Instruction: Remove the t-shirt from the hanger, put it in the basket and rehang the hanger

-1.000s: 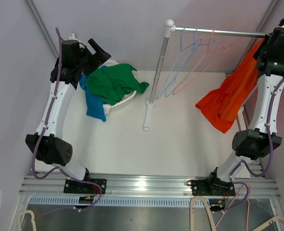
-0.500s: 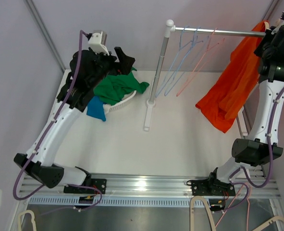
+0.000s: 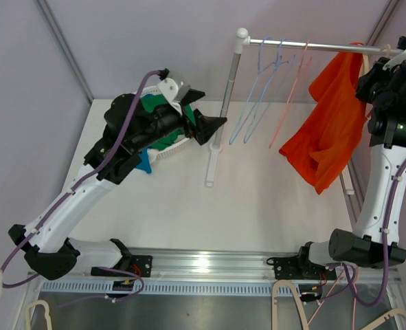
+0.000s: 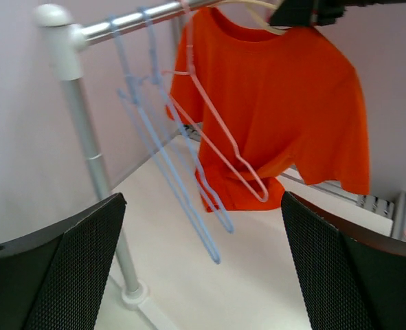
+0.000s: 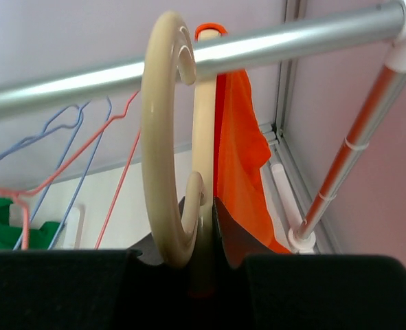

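An orange t-shirt [image 3: 326, 130] hangs on a cream hanger [image 5: 163, 137] at the right end of the metal rail [image 3: 326, 47]. My right gripper [image 3: 373, 56] is shut on the hanger's neck just below the hook [image 5: 206, 206], and the hook reaches up to the rail [image 5: 292, 38]. In the left wrist view the t-shirt [image 4: 278, 103] hangs spread out, facing the camera. My left gripper [image 3: 206, 110] is open and holds nothing. It hovers left of the rack's pole [image 3: 227, 89], its fingers [image 4: 86, 247] pointing toward the t-shirt.
Two blue wire hangers [image 3: 257, 89] and a pink one [image 3: 288, 96] hang bare on the rail between my left gripper and the t-shirt. A white basket [image 3: 167, 154] with green [image 3: 165, 141] and blue [image 3: 142, 161] clothes sits at the back left under my left arm.
My left arm swung from the basket rightward to the rack pole, still open. My right gripper moved the hanger and t-shirt up and leftward along the rail.
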Robot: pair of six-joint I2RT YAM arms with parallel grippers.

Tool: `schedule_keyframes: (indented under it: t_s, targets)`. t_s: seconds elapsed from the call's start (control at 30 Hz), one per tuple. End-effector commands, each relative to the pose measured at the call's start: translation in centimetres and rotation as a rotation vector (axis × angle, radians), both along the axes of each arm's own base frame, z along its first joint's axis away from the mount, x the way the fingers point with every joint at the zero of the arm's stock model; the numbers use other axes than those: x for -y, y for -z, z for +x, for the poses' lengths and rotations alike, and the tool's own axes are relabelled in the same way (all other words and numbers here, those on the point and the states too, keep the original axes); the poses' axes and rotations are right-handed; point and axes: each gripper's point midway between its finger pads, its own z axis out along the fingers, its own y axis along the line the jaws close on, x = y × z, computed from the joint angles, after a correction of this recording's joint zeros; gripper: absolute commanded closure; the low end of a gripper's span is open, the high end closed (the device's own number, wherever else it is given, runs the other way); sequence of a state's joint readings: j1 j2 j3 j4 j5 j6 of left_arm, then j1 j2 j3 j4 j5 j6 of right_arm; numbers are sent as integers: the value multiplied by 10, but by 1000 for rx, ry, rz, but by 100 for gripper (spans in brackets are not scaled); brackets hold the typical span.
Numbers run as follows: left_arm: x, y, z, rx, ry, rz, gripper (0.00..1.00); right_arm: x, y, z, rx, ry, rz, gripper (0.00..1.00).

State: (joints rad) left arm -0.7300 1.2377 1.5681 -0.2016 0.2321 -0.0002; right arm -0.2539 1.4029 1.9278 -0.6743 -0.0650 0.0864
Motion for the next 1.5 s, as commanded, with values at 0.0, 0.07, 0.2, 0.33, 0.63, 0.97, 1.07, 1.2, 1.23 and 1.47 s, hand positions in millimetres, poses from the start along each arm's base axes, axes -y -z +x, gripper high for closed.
schedule_keyframes:
  t_s: [0.0,0.07,0.2,0.33,0.63,0.97,1.07,1.2,1.23,1.47]
  targets:
    - [24,-8,-26,94,133,64,0,-15,-32,-25,116,-37,4,100]
    - [37,0,-37,97,180,88,1,-15,-28,-35,105,-18,17,100]
    - [61,11,-58,122,261,132,1,-19,0,-49,3,-5,80,100]
    - [94,35,-95,147,375,210,0,-28,21,-64,-25,4,175,100]
    - [157,87,-150,118,513,212,0,-38,34,-111,-44,57,252,100]
    - [223,115,-168,120,531,19,1,-57,40,-116,-96,-37,289,100]
    - [241,112,-167,116,533,-12,1,-63,39,-118,-94,-60,300,100]
    - [268,115,-167,66,545,1,9,-62,41,-116,-100,-59,296,100]
    - [274,90,-168,76,548,-34,17,-62,41,-116,-100,-59,296,100]
    - [281,121,-197,-34,598,67,99,-54,40,-109,-94,-27,286,100]
